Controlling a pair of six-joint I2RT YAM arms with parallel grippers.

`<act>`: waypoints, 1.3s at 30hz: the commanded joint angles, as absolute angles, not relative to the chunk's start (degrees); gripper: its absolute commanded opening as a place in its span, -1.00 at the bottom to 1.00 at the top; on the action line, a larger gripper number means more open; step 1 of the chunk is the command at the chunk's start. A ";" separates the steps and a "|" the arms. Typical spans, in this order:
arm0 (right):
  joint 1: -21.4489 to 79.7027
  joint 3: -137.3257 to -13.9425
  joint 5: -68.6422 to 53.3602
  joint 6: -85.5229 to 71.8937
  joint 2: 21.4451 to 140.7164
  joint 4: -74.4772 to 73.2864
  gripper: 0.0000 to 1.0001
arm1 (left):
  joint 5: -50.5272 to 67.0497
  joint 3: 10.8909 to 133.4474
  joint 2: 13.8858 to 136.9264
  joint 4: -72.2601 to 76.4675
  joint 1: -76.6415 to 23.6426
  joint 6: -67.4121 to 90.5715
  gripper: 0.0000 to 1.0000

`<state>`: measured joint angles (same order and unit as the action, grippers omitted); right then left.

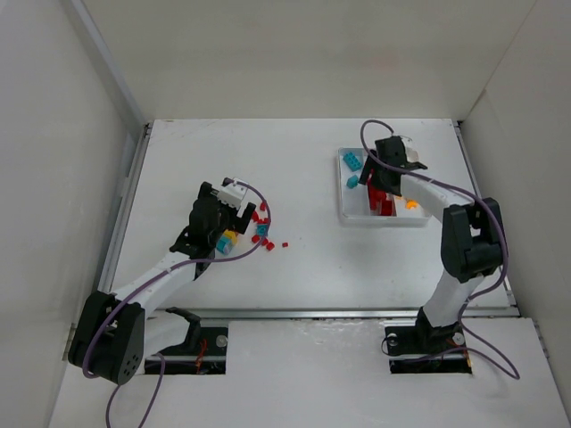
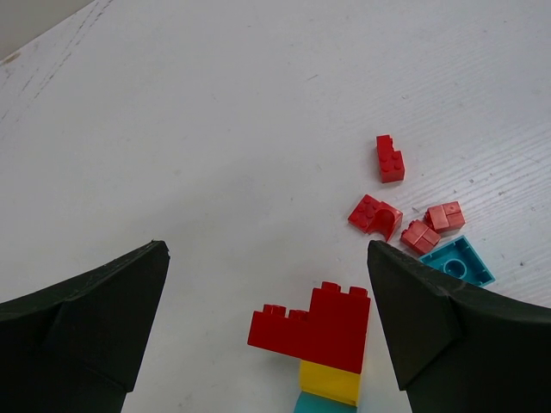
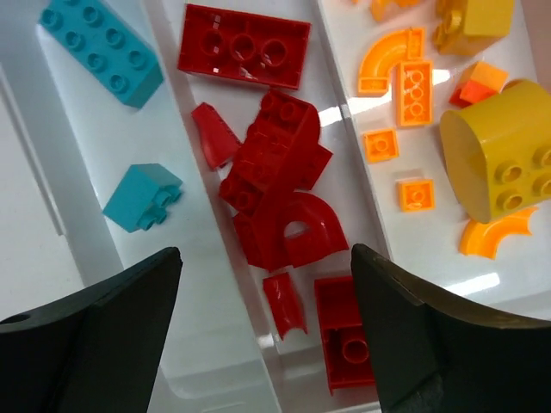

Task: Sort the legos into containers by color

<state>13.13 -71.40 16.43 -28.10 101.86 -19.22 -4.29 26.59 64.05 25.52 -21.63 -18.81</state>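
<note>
Left of the middle of the surface (image 1: 303,267), the left gripper (image 2: 267,251) stood wide open and empty over the loose legos (image 2: 320,327). Toward the far right corner, the right gripper (image 3: 267,251) hung open, holding nothing, above the red pieces (image 3: 275,198) in the middle one of the containers (image 1: 375,221).

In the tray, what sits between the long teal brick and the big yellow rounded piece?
A pile of red legos in the middle compartment, clear in the right wrist view; the teal brick lies left, the yellow piece right.
</note>
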 commanded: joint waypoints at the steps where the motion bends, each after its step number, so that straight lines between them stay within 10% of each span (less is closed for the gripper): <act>1: 18.00 -75.93 20.82 -21.20 98.53 -18.19 0.70 | -3.96 25.84 63.81 28.04 -21.27 -17.84 1.00; 12: 40.50 -97.47 0.65 -4.83 115.22 -27.33 0.64 | -14.22 25.84 63.28 26.98 -20.74 -8.64 0.89; 19: 42.80 -102.47 -11.32 -4.83 121.28 -24.70 0.54 | -23.81 26.37 62.75 22.59 -20.74 2.53 0.47; 39: 45.43 -120.41 0.18 -16.87 137.19 -32.87 0.29 | -28.48 22.85 59.41 21.53 -20.74 8.53 0.28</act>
